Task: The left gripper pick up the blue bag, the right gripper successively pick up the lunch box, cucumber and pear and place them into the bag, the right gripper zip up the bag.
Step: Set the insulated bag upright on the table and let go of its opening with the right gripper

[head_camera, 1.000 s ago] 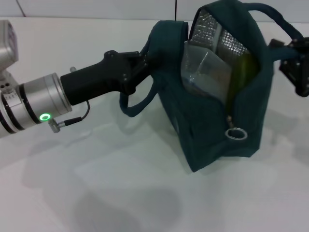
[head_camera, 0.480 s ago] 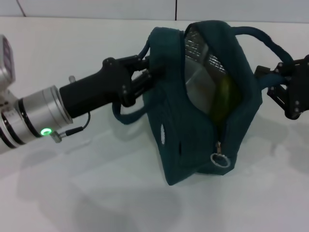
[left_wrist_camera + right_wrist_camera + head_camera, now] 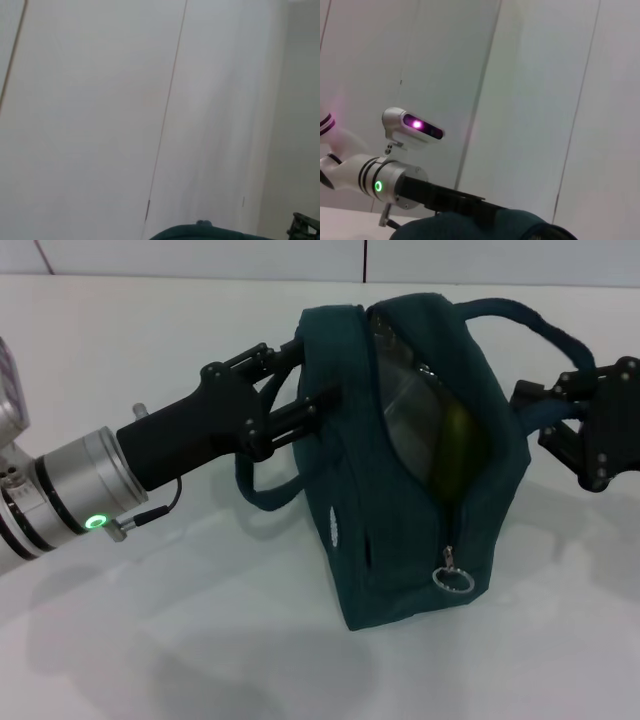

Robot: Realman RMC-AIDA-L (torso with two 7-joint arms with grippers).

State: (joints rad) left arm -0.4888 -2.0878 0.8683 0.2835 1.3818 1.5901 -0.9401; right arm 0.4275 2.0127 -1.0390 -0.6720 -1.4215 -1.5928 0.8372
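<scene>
The blue bag (image 3: 400,530) stands on the white table (image 3: 200,640), its zipper open and the ring pull (image 3: 450,580) at the near end. Inside I see the clear lunch box (image 3: 405,410) and a yellow-green shape (image 3: 460,435); I cannot tell whether that is the cucumber or the pear. My left gripper (image 3: 318,370) is at the bag's left wall with its fingers spread, above the drooping left handle (image 3: 268,492). My right gripper (image 3: 535,418) is closed on the right handle, just right of the bag.
The bag's top edge (image 3: 200,232) shows in the left wrist view. The right wrist view shows the bag (image 3: 485,225), my left arm's cuff with the green light (image 3: 378,186) and the wrist camera (image 3: 412,125). A wall stands behind the table.
The bag has come down and to the left, and its opening has narrowed. The left gripper's fingers have spread apart. The right gripper has moved left, closer to the bag.
</scene>
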